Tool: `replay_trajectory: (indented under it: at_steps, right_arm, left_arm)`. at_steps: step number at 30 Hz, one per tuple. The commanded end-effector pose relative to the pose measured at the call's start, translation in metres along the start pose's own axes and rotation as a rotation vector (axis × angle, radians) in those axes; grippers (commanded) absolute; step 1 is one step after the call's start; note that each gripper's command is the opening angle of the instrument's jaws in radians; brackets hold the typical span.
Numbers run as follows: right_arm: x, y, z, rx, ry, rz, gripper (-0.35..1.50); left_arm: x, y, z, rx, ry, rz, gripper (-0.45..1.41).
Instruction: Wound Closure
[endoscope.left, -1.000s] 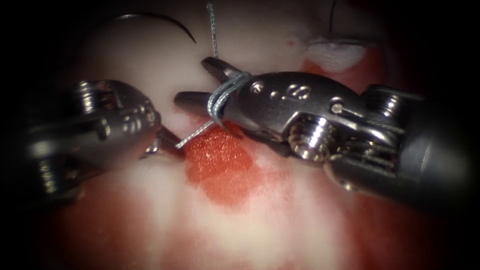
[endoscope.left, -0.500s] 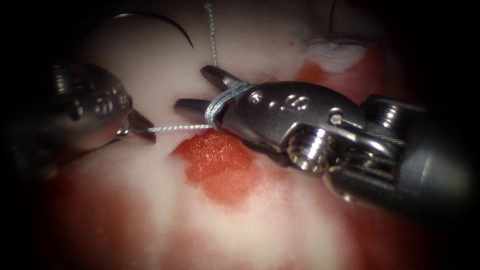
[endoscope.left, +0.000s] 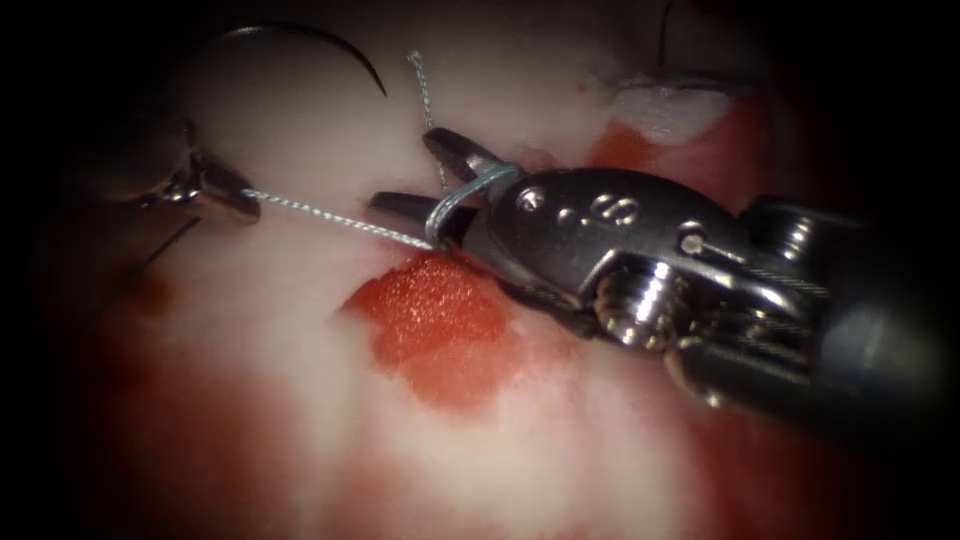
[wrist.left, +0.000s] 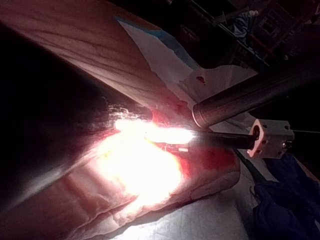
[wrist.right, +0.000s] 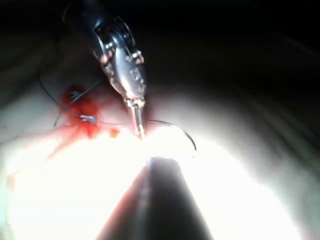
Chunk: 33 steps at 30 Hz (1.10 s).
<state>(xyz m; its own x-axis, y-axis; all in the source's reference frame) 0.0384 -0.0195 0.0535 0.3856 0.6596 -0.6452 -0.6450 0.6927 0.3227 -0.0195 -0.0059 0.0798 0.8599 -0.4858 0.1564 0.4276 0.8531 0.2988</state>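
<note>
My right tool (endoscope.left: 408, 172) reaches in from the right over the cut, jaws open with nothing between them. Blue-grey thread (endoscope.left: 340, 218) is looped around both jaws at their base. From the loop one strand runs taut to the left into my left tool (endoscope.left: 225, 200), which is shut on it. A short tail (endoscope.left: 424, 95) rises from the loop. The curved needle (endoscope.left: 300, 32) lies free on the tissue at the upper left, held by neither tool. The right wrist view has the left tool (wrist.right: 139, 127) and the needle (wrist.right: 181, 132) beside it.
A patch of red fluid (endoscope.left: 440, 320) lies just below the right tool's jaws, and red fluid (wrist.right: 82, 107) also marks the tissue in the right wrist view. A white flap of tissue (endoscope.left: 665, 110) and a dark thread end (endoscope.left: 664, 30) sit at the upper right.
The left tool has drawn left and upward with the thread, stretching the strand longer and taut. The right tool shifted slightly right, the loops staying around its jaws.
</note>
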Motion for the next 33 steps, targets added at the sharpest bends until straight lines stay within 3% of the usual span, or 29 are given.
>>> replay_trajectory:
  at_steps: [1, 4, 13, 15, 22, 24, 33]
  right_arm:
    - [0.0013, -0.0001, 0.0005, -0.011, 0.007, 0.009, 0.41]
    - [0.0013, 0.0001, 0.0004, -0.03, 0.006, 0.024, 0.47]
    - [0.0009, 0.0003, 0.0006, -0.06, -0.014, 0.062, 0.42]
    - [0.0007, 0.0003, 0.0007, -0.061, -0.016, 0.06, 0.51]
    - [0.0005, 0.0002, 0.0013, -0.057, -0.011, 0.099, 0.51]
    - [0.0004, 0.0001, 0.0015, -0.059, -0.009, 0.11, 0.42]
    - [-0.0001, 0.0003, 0.002, -0.062, -0.012, 0.132, 0.49]
  left_arm:
    - [-0.0012, 0.0005, -0.0002, 0.001, -0.004, 0.005, -0.45]
    - [-0.0016, 0.0, 0.0003, 0.008, 0.0, 0.011, -0.45]
    - [-0.0018, 0.0, 0.0003, 0.013, 0.001, 0.006, -0.45]
    - [-0.0018, 0.0001, 0.0001, 0.015, 0.001, 0.006, -0.45]
    - [-0.0018, 0.0004, -0.0002, 0.02, -0.003, 0.002, -0.45]
    - [-0.0018, 0.0004, -0.0002, 0.019, -0.003, 0.0, -0.45]
    - [-0.0017, 0.0006, -0.0007, 0.018, -0.002, -0.005, -0.45]
